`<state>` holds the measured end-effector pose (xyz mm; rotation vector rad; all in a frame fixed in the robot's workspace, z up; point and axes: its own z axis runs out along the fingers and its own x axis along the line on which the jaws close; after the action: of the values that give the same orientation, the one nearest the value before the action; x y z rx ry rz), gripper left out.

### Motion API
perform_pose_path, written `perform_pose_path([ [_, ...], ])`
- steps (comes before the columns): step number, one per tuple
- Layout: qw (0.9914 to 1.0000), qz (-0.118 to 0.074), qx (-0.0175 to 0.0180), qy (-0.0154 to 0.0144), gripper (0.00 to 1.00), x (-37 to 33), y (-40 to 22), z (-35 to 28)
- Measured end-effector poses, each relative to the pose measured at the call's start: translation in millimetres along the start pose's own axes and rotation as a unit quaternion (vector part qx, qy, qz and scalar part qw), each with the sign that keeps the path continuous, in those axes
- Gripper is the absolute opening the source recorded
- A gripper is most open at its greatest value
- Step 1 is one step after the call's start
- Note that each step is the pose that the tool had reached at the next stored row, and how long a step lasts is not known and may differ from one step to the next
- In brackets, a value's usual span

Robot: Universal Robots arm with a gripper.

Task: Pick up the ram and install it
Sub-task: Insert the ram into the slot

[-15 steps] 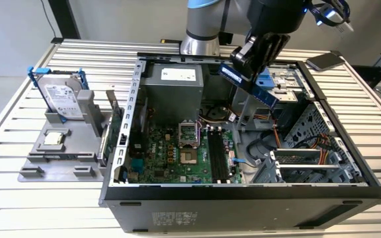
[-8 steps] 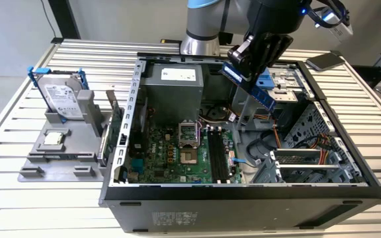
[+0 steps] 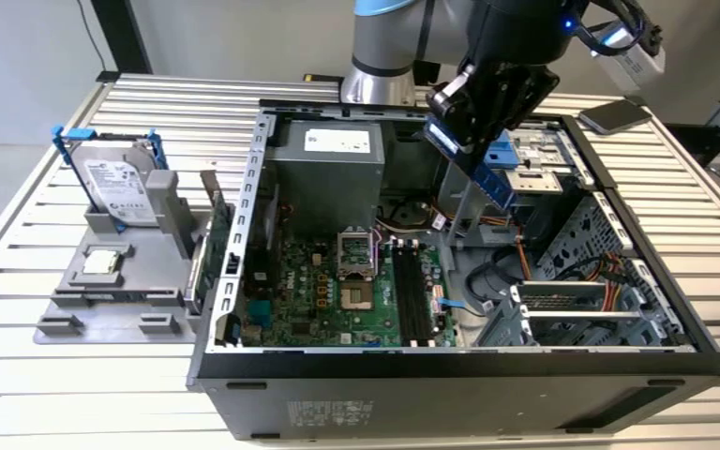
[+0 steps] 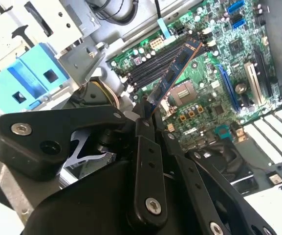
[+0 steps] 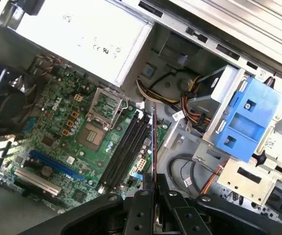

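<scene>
My gripper (image 3: 463,120) hangs above the open computer case (image 3: 229,309) and is shut on the ram (image 3: 472,161), a long thin dark board held at a slant over the case's back right area. In the second wrist view the ram (image 4: 172,73) sticks out from between my fingers (image 4: 141,128), tilted over the green motherboard (image 4: 214,73). In the first wrist view the ram (image 5: 153,142) shows edge-on, beside the black memory slots (image 5: 126,149) and well above them. Those slots (image 3: 412,295) lie lower in the case, apart from the ram.
A blue drive cage (image 3: 529,159) and metal brackets sit close to my gripper. Bundled cables (image 5: 189,105) run near the slots. The grey power supply (image 3: 322,159) fills the back left. Outside, on the exterior view's left, stand a hard drive (image 3: 116,187) and an upright green card (image 3: 217,244).
</scene>
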<state>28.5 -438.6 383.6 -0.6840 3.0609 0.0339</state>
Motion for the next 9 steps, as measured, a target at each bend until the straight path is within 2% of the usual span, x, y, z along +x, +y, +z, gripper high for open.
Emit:
perform_pose_path([
  [5, 0.99946, 0.033, 0.0003, -0.0007, 0.0, 0.0, 0.0, 0.3],
  [9, 0.99824, 0.059, 0.0006, -0.0012, 0.0, 0.0, -0.1, 0.6],
])
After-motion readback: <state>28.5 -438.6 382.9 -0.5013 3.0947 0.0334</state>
